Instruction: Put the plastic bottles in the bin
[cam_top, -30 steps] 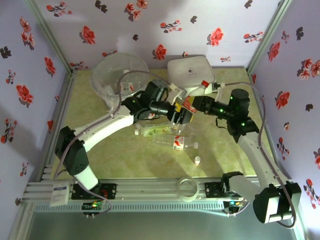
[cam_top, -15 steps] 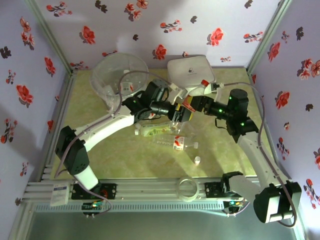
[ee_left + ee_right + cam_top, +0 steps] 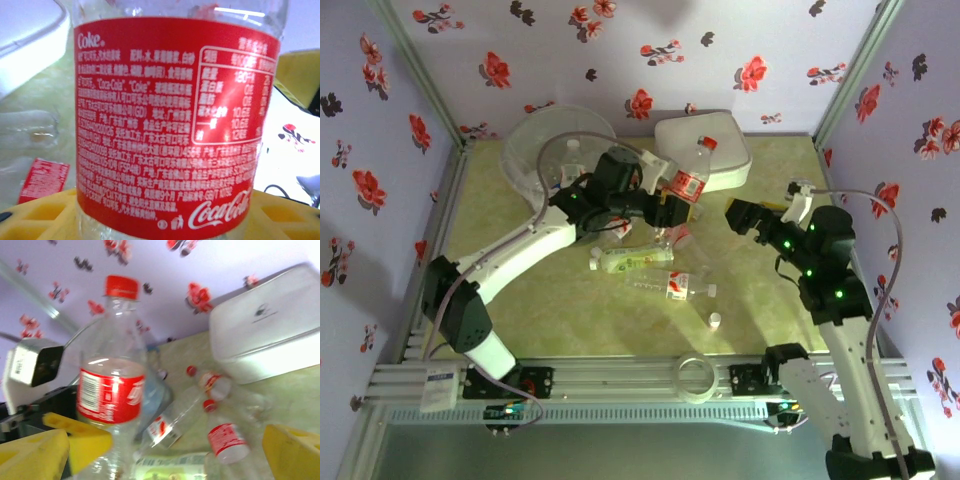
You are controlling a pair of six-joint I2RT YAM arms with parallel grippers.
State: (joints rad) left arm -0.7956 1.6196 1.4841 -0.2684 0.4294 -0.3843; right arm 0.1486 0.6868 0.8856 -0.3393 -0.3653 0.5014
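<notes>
My left gripper [image 3: 668,212] is shut on a clear plastic bottle [image 3: 688,180] with a red cap and a red Coke label, held upright above the table's middle. Its label [image 3: 170,125] fills the left wrist view, with my yellow fingers [image 3: 40,212] at its base. My right gripper [image 3: 745,215] stands open to the right, apart from that bottle [image 3: 112,390]. Several more bottles lie below: a green-labelled one [image 3: 630,260], a red-labelled one [image 3: 672,285], and others [image 3: 225,440]. The round clear bin [image 3: 555,150] stands at the back left.
A white lidded box [image 3: 705,148] sits at the back, just behind the held bottle. A tiny loose white cap [image 3: 715,321] lies near the front. A clear ring [image 3: 695,378] rests on the front rail. Flowered walls close in three sides.
My right gripper opened, let go of the Coke bottle and drew back to the right. My left gripper closed on the bottle and carried it up and slightly left.
</notes>
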